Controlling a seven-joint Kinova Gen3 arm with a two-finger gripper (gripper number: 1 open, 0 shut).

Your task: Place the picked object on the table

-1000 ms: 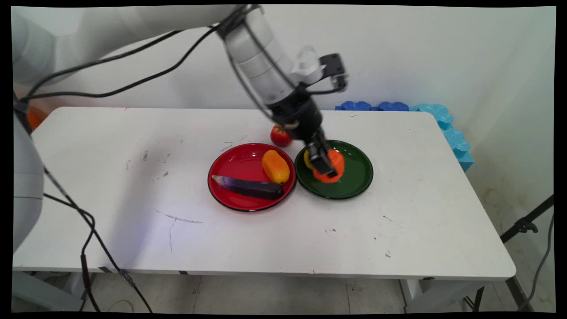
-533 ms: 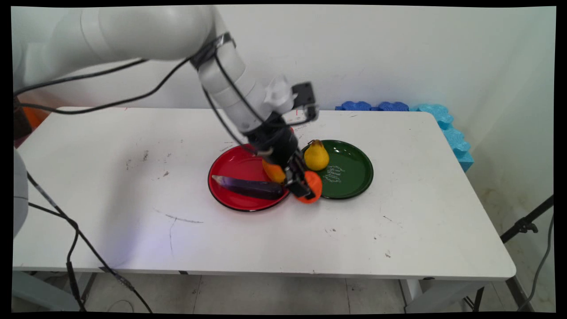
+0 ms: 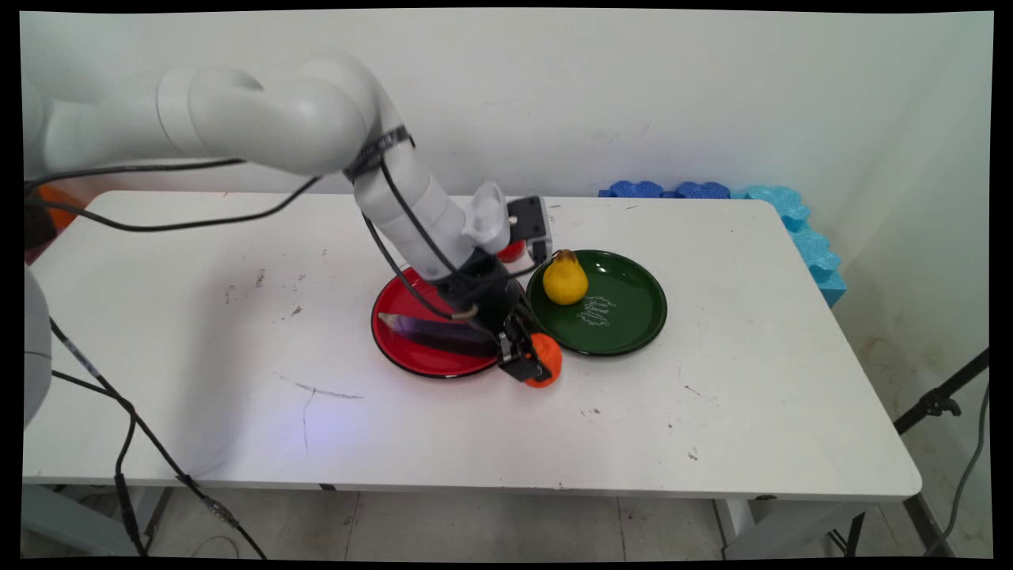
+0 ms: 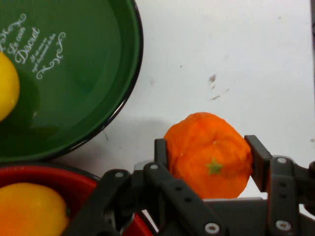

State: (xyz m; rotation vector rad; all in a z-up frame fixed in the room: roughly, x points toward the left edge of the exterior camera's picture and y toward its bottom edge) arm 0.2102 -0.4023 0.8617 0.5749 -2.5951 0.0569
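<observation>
Two of my fingers (image 4: 257, 157) are clamping a round orange fruit (image 4: 209, 155) over the scuffed white table (image 3: 712, 412), centre frame, pale wall (image 3: 712, 95) behind.

in the main view the white arm hides most of a small red round thing (image 3: 513, 251) at centre and the right end of the dark purple eggplant (image 3: 440, 332). the hand view's left edge cuts the yellow pear (image 4: 8, 86).

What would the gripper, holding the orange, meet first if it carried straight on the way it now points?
Most likely the bare white table. The gripper, shut on the orange, points down beside the green plate and red plate, not over either. Its height is unclear.
</observation>
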